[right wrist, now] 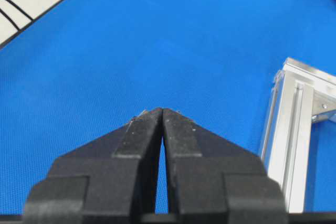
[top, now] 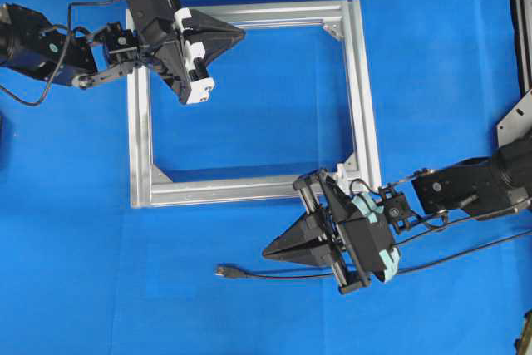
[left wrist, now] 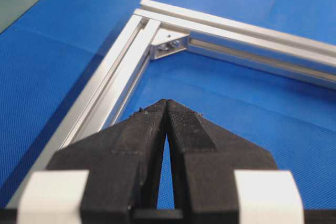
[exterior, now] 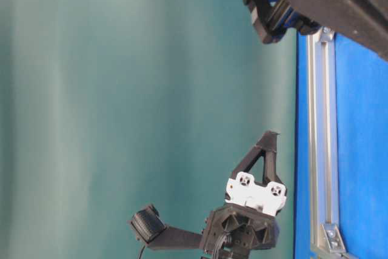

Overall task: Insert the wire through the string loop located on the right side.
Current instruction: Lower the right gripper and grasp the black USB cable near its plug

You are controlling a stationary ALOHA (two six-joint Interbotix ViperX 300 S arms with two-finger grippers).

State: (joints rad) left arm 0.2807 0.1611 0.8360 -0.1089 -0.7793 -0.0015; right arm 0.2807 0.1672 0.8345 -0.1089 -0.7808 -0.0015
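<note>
The wire [top: 274,274] lies loose on the blue mat, its small dark plug [top: 223,270] at the left end and its length running right under my right arm. My right gripper [top: 264,252] [right wrist: 161,109] is shut and empty, hovering just above and to the right of the plug and pointing left. A small whitish bit that may be the string loop [top: 340,174] sits at the frame's lower right corner, too small to be sure of. My left gripper [top: 243,35] [left wrist: 166,101] is shut and empty over the frame's top bar. Neither wrist view shows the wire.
The square silver aluminium frame [top: 362,81] [left wrist: 126,61] [right wrist: 294,129] [exterior: 321,119] lies flat on the mat [top: 440,56]. A metal bracket [top: 515,118] and a dark rail stand at the right edge. Both arms carry their own thick black cables [top: 33,97].
</note>
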